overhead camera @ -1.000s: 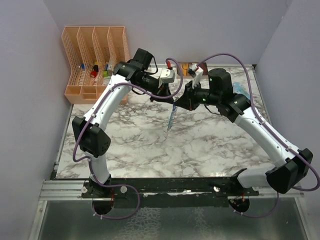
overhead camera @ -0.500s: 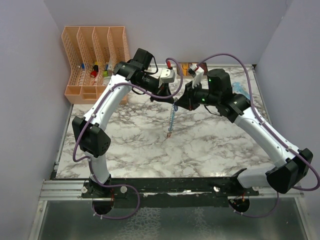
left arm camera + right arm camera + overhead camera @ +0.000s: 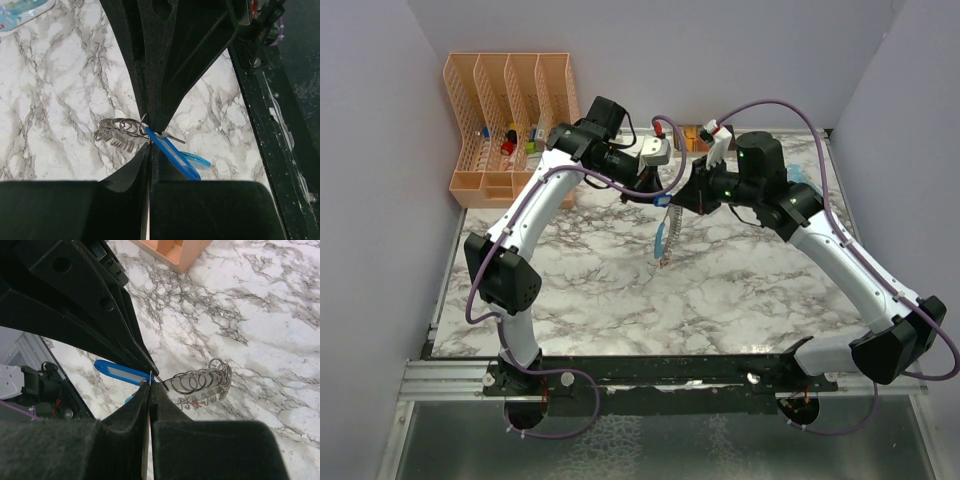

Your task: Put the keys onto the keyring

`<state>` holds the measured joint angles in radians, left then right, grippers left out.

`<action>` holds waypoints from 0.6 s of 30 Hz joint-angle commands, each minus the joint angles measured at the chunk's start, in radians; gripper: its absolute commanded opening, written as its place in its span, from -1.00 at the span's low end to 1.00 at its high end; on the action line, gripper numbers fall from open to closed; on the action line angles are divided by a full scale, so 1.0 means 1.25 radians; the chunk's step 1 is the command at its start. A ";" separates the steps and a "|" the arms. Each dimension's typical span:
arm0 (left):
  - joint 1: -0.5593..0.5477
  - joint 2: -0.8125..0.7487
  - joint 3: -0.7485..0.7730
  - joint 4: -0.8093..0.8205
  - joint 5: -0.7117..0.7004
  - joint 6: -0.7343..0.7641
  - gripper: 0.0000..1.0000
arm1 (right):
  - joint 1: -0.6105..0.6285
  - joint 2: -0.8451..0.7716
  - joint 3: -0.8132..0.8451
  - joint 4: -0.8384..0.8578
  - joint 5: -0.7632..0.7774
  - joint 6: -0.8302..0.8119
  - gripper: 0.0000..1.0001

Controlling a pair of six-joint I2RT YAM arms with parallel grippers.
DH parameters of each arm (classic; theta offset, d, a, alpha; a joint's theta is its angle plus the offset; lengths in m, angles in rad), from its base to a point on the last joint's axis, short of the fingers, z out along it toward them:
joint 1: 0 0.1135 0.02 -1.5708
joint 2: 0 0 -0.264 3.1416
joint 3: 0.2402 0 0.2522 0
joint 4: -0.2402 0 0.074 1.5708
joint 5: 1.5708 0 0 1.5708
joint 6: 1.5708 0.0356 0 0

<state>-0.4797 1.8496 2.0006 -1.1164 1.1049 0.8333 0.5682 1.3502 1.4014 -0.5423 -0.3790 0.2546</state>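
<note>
**Both claws clenched on the keyring**

The left claw (image 3: 150,150) and right claw (image 3: 150,386) met tip to tip above the far middle of the desk (image 3: 740,290). Both were clenched on the keyring (image 3: 119,134) where its rings joined the blue key (image 3: 172,160).

I see my left claw (image 3: 658,196) and right claw (image 3: 688,198) meeting tip to tip above the rear middle of the counter (image 3: 620,300), the keyring (image 3: 663,240) hanging below them. A rack (image 3: 510,110) stands in the counter's rear left corner.
</note>
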 commanded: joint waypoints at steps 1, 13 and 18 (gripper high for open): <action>-0.005 -0.013 0.028 0.004 0.005 -0.011 -1.00 | 0.004 0.004 0.015 -0.019 0.025 0.008 -0.98; -0.004 -0.011 0.027 0.033 -0.022 -0.024 -1.00 | 0.009 -0.074 -0.021 0.021 -0.097 -0.022 -0.98; -0.004 -0.011 0.035 0.032 -0.019 -0.029 -1.00 | 0.009 -0.079 -0.041 0.013 -0.102 -0.018 -0.98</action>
<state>-0.4801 1.8496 2.0018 -1.0996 1.0698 0.8116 0.5751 1.2713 1.3735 -0.5381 -0.4664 0.2420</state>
